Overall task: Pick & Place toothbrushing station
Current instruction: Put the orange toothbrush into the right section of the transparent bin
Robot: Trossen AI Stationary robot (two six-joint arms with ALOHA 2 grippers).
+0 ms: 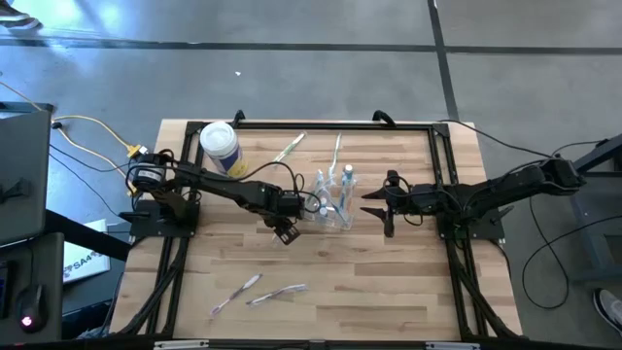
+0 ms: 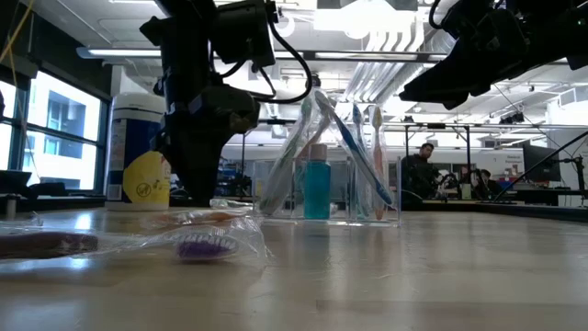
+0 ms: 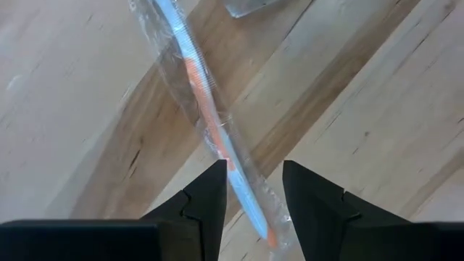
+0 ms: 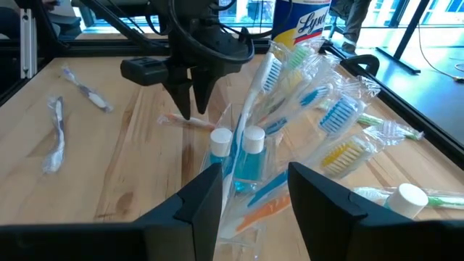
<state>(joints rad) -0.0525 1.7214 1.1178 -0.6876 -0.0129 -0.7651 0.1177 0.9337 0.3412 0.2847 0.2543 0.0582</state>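
Observation:
The toothbrushing station (image 1: 335, 199) is a clear boxy holder standing on its base at the table's middle. It holds two blue bottles (image 4: 239, 156) and several wrapped toothbrushes leaning out of it. My left gripper (image 3: 254, 192) is open just left of the station, pointing down. Its fingers stand on either side of a wrapped orange-and-blue toothbrush (image 3: 206, 109) that lies flat on the wood. My right gripper (image 1: 369, 203) is open just right of the station and raised above the table (image 2: 478, 55). The station shows ahead of its fingers (image 4: 254, 188).
A white tub with a yellow label (image 1: 220, 146) stands at the far left. Wrapped toothbrushes lie near the far edge (image 1: 290, 148) (image 1: 337, 151) and near the front (image 1: 236, 292) (image 1: 277, 294). Black frame rails (image 1: 442, 165) run along the table's sides.

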